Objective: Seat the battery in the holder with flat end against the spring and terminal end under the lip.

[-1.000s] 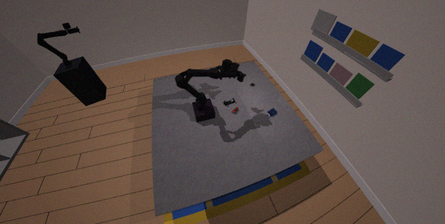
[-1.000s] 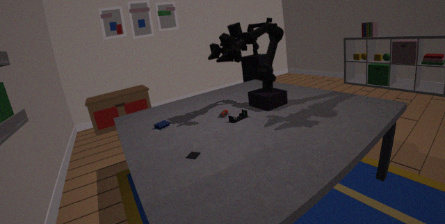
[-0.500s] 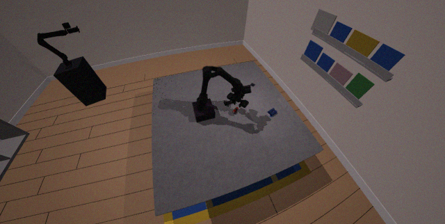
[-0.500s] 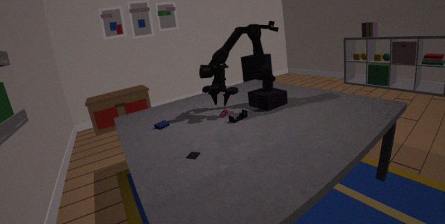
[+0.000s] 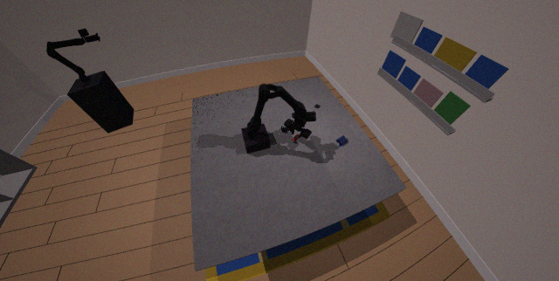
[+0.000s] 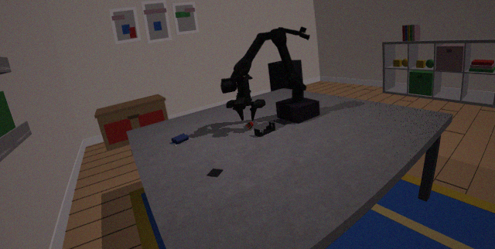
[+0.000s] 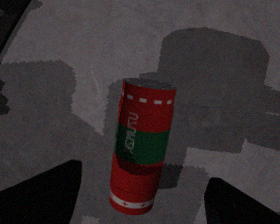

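Note:
The red battery with a green band lies on the grey table top, outside the holder. In the wrist view its grey end is at the top and its plus-marked end at the bottom. The black holder stands close beside it, toward the camera in the exterior view; in the top view the arm seems to hide it. Its spring and lip cannot be told apart. My gripper points down just above the battery, open, with a fingertip on each side of it in the wrist view and gaps between.
A blue object lies on the table farther out from the arm's base. A small dark flat square lies apart from it. Dark shapes show at the wrist view's upper left edge. The arm's shadow falls around the battery.

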### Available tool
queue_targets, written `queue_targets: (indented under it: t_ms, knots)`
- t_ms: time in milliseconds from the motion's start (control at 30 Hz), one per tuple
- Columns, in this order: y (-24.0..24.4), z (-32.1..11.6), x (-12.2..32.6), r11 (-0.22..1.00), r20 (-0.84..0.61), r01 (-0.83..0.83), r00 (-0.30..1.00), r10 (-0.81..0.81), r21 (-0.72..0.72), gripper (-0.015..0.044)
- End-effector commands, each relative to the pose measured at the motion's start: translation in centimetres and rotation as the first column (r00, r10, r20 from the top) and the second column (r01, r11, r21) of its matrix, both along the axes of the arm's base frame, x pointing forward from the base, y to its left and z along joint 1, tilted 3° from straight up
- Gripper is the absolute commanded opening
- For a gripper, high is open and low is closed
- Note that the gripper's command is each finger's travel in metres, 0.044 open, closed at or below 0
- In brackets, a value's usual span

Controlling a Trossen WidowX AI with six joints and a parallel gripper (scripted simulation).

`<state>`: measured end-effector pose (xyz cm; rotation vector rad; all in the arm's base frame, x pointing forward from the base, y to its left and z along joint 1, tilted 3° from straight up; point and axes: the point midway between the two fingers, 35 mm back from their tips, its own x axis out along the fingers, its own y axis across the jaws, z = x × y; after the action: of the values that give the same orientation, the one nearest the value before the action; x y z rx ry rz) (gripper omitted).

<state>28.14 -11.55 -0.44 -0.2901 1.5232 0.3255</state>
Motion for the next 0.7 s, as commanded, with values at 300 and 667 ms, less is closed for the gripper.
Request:
queue_targets:
  t_ms: [300,667]
  knots:
    - [0.2,-2.2,0.0,1.0,-0.001,-0.007,1.0,0.007,0.007,0.0249]
    - [0.3,-3.9,-0.1,1.0,-0.001,-0.007,1.0,0.007,0.007,0.0249]
